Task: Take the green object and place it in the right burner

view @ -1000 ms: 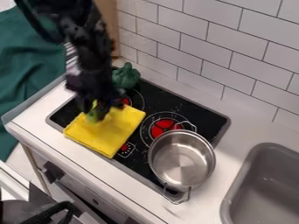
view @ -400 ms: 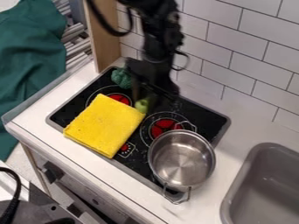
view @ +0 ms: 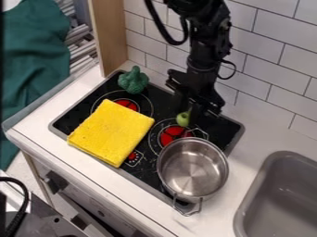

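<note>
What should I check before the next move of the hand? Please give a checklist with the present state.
- Light green object held in the hand: ok
- Object over the red centre of the right burner: not ok, it appears beyond it
- Burner free of the pot: not ok, the pot overlaps it in view
- Yellow cloth off the red centre: ok
- Object touching the stove: cannot tell

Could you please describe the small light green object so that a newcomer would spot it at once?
On the black stove, look toward the right burner, where the gripper hangs. The small, smooth, light green object is at its tips; the other green thing, behind the left burner, is bigger, darker and knobbly.
</note>
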